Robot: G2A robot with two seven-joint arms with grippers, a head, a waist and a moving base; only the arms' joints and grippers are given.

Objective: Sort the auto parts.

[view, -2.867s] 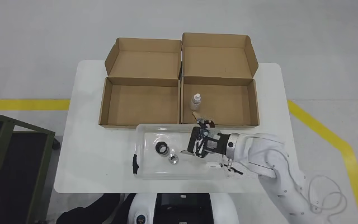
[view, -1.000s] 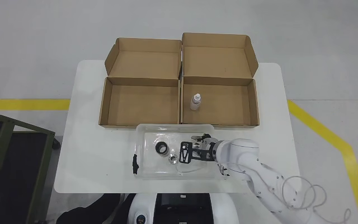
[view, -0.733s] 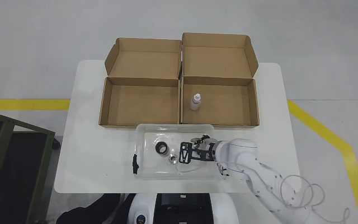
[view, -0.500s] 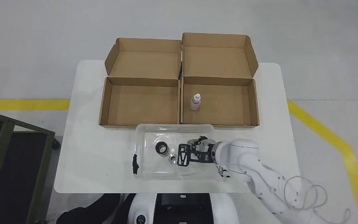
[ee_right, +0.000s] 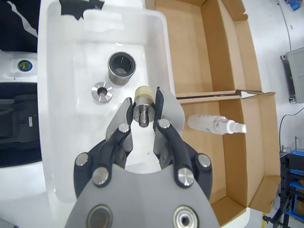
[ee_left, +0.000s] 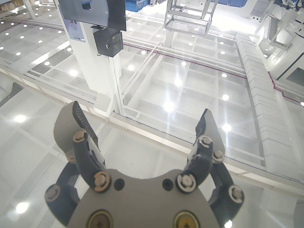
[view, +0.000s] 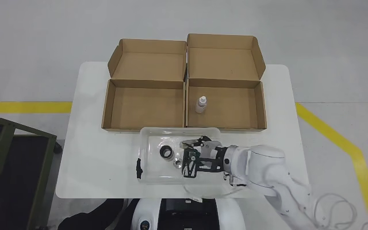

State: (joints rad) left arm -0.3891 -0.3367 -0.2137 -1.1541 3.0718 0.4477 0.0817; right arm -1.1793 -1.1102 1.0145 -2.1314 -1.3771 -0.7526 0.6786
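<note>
My right gripper (ee_right: 143, 95) is shut on a small steel part with a threaded stud and a cream cap (ee_right: 142, 105), held well above the floor of the white bin (ee_right: 45, 100). In the top view this gripper (view: 191, 160) hangs over the middle of the bin (view: 172, 130). A black cylindrical sleeve (ee_right: 121, 68) (view: 166, 153) and a silver slotted disc (ee_right: 102, 92) (view: 178, 165) lie in the bin beside it. My left gripper (ee_left: 142, 124) is open and holds nothing, with a ceiling behind it.
Two open cardboard boxes stand behind the bin. The left box (view: 144, 108) holds nothing; the right box (view: 230, 108) holds a white spray bottle (view: 200, 104) (ee_right: 213, 124). A strip of black tape (ee_right: 76, 7) marks the bin's left end.
The right gripper moved only a little over the parts beside the disc. In the last half second the arm dipped and its forearm swung right.
</note>
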